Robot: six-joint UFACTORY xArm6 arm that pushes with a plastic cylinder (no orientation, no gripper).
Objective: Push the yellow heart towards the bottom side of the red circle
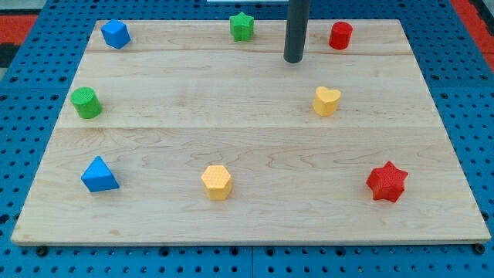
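The yellow heart [326,100] lies on the wooden worktop [255,154], below the red circle [340,35] and well apart from it. My tip [293,60] stands to the view's upper left of the heart, apart from it and left of the red circle. There is no gripper, only the rod. Below the heart, to the view's right, sits a red star [387,182]; to its lower left, a yellow hexagon [217,182].

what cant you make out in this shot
- Rod above my tip: cut off by the view's top edge, so the arm itself is out of sight.
- Whether my tip touches the board: this one view does not settle it.
- Far sides of the yellow heart and red circle: hidden by the blocks themselves.
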